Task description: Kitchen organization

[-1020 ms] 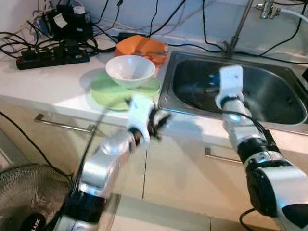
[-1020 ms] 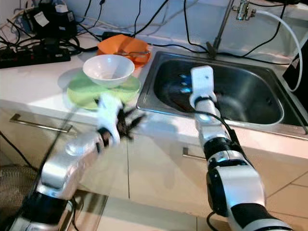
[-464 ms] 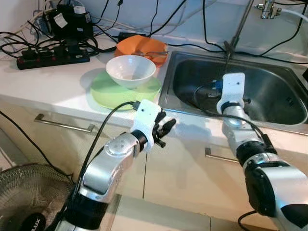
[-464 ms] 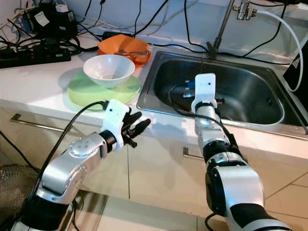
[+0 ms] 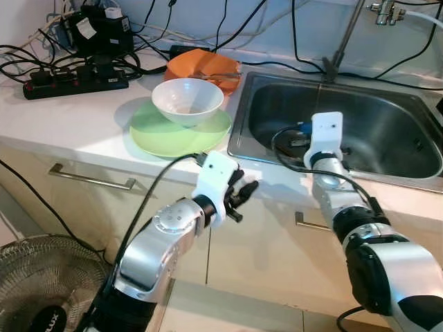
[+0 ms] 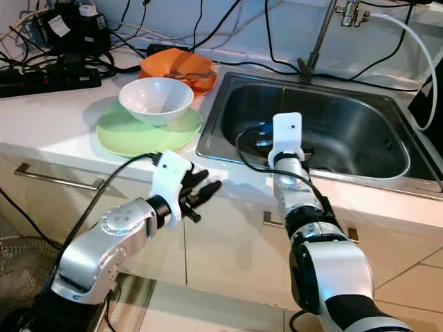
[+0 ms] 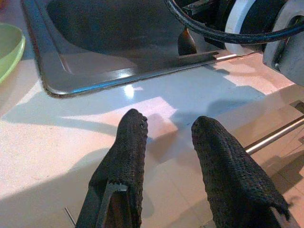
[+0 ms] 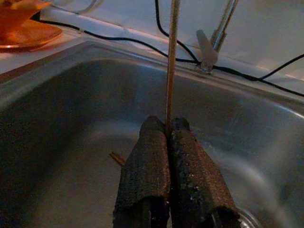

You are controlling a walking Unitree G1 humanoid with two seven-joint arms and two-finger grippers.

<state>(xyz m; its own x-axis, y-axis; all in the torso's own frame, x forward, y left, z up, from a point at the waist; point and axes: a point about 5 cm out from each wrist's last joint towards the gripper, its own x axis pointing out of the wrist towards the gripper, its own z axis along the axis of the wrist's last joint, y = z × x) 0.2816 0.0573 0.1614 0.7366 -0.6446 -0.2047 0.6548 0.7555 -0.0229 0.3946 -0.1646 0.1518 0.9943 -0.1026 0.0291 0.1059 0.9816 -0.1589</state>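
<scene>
My right gripper [image 8: 168,124] is shut on a thin wooden chopstick [image 8: 170,61] that stands upright between its fingers, inside the steel sink [image 5: 243,111]. Its white wrist block [image 5: 325,131] hangs over the sink's front part. A second thin stick [image 8: 116,158] lies on the sink floor below. My left gripper [image 5: 246,190] is open and holds nothing, just in front of the counter edge by the sink's front left corner [image 7: 52,88]. A white bowl [image 5: 187,100] sits on a green plate [image 5: 149,131] left of the sink.
An orange dish [image 5: 204,68] holding a utensil sits behind the bowl. A power strip [image 5: 73,81] and tangled cables lie at the back left. The faucet pipe [image 5: 342,38] rises behind the sink. Cabinet handles [image 5: 90,181] run below the counter; a fan [image 5: 41,290] stands on the floor.
My left gripper has moved a little to the right along the counter front and is no longer blurred. The right wrist has shifted slightly left and lower over the sink.
</scene>
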